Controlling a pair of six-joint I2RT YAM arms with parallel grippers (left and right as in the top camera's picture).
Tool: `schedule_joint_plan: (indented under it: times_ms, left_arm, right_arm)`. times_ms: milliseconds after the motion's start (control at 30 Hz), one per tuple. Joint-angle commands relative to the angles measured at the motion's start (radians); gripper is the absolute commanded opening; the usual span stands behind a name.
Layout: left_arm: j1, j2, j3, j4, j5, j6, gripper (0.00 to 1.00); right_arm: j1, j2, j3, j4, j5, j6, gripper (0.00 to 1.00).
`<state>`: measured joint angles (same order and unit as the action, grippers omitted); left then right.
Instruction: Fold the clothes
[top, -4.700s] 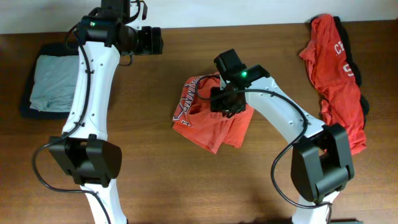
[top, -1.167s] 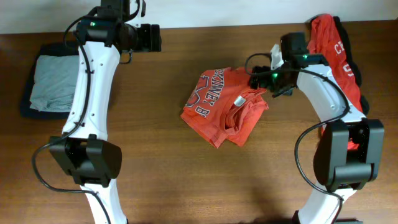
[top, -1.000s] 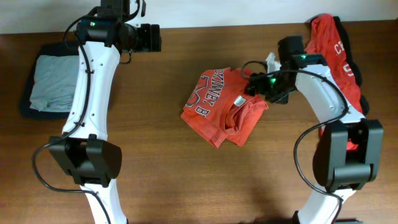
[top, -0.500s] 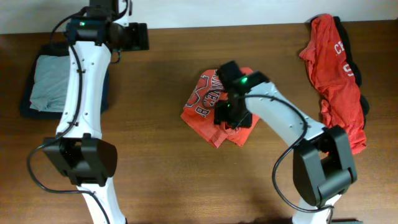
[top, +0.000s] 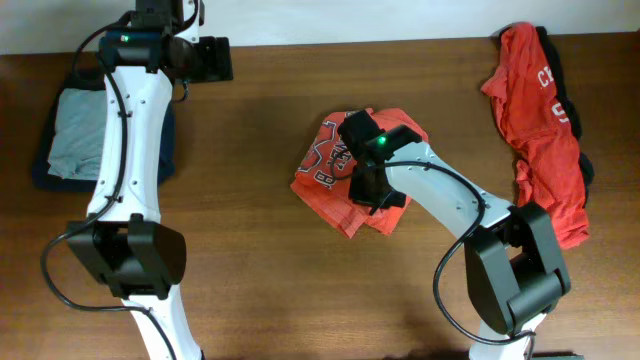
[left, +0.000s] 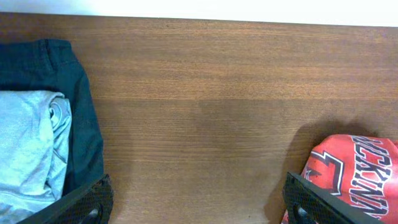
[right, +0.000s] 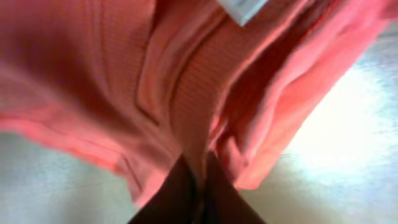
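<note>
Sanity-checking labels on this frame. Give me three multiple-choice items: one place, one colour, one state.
1. Where is the folded grey shirt?
A) the table's left end
B) centre
C) right end

2. What colour is the garment under it?
A) red
B) dark navy
C) white

3. The right pincer is:
A) wide open
B) shut on the red shirt
C) shut on nothing

Key:
1 A, overhead shows it at the left edge.
2 B, a dark border shows around the grey.
3 B, the wrist view shows it clamped on a red fold.
</note>
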<state>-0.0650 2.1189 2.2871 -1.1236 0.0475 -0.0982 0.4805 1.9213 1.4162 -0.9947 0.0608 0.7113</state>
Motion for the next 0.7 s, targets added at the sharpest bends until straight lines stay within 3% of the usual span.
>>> schedule_joint_plan:
  times_ms: [0,267,433,533,567,667]
  left_arm:
    - [0.001,-0.004,0.011,-0.011,-0.007,0.017,0.87]
    - [0.001,-0.004,0.011,-0.014,-0.007,0.017,0.87]
    - [0.001,-0.004,0.011,-0.014,-0.007,0.017,0.87]
    - [0.001,-0.004,0.011,-0.015,-0.007,0.017,0.87]
    - [0.001,-0.004,0.011,-0.015,-0.007,0.017,0.87]
    - [0.001,-0.004,0.011,-0.015,-0.007,0.017,0.87]
  right_arm:
    - [0.01,-0.025,-0.006,-0.025,-0.061,0.037,0.04]
    - [0.01,-0.025,-0.006,-0.179,-0.065,0.191,0.04]
    - [0.01,-0.025,-0.006,-0.184,-0.077,0.195,0.05]
    - [0.01,-0.025,-0.006,-0.182,-0.092,0.175,0.27]
    - [0.01,-0.025,-0.006,-0.18,-0.097,0.165,0.42]
    - [0.01,-0.032,-0.006,-0.175,-0.111,0.145,0.66]
